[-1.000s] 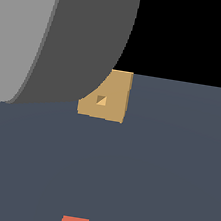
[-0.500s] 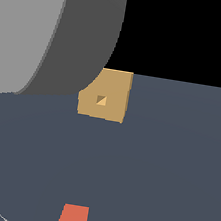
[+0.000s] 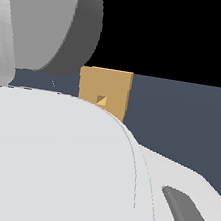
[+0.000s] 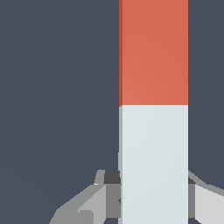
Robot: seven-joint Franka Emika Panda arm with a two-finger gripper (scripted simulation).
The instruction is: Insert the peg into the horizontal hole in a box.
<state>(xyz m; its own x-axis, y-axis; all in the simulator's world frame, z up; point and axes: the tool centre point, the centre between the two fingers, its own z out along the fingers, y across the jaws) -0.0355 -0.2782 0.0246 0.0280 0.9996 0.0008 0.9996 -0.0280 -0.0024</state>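
Now | peg: square bar, orange-red half, pale grey-white half | fingers clamped on pale end

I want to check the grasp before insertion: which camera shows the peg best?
The wrist view. There the peg fills the frame, orange-red half leading, pale half running back between the tool's fingers, which sit against its sides. The exterior view shows no peg; the white arm blocks it, leaving only the box.
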